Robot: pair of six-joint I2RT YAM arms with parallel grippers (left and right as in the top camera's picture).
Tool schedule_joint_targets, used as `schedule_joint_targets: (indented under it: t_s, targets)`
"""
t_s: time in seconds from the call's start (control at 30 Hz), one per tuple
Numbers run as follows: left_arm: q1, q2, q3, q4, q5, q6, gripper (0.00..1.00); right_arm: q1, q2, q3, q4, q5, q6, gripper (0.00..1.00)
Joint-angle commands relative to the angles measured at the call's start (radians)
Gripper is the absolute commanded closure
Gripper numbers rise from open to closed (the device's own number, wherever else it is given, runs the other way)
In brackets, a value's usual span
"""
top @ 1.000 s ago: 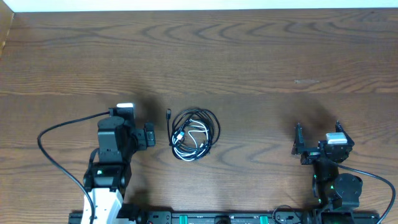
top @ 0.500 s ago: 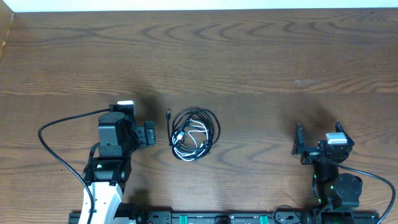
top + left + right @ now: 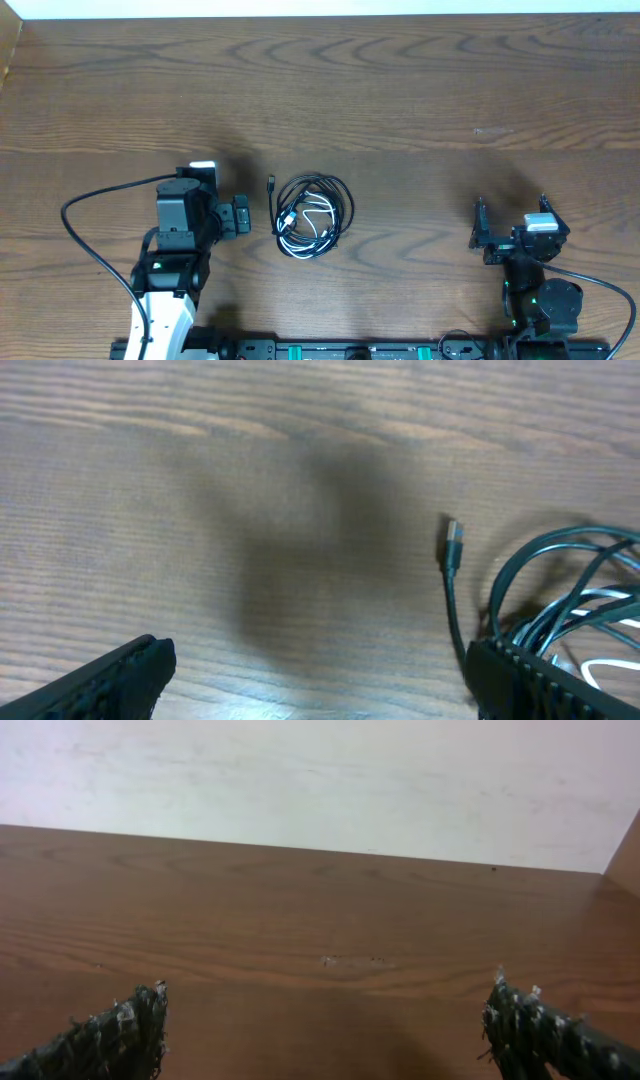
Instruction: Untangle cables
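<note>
1. Black and white cables lay coiled together in one bundle near the middle of the bench, toward its front edge; we judged nothing untangled yet.
2. One black plug end stuck out loose at the bundle's left.
3. Our left hand stood wide open just beside the bundle, gripping nothing.
4. Our right hand was open and empty too, well apart toward the front right corner.
5. We saw no container anywhere; all the separating remained.

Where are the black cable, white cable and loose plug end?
black cable (image 3: 347, 207): overhead view, right side of outer loop.
white cable (image 3: 305, 209): overhead view, strand inside the coil.
loose plug end (image 3: 452, 543): left wrist view, metal tip.
</note>
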Motion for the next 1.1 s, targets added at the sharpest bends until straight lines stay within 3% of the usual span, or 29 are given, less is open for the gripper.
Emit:
schedule_joint_targets:
  t_s: [0.0, 1.07]
  targets:
    - [0.004, 0.003, 0.035, -0.011, 0.014, -0.016, 0.02, 0.020, -0.006, -0.001, -0.005, 0.004, -0.009, 0.01]
    - [0.004, 0.003, 0.298, -0.311, 0.027, -0.028, 0.03, 0.020, -0.006, -0.001, -0.005, 0.004, -0.009, 0.01]
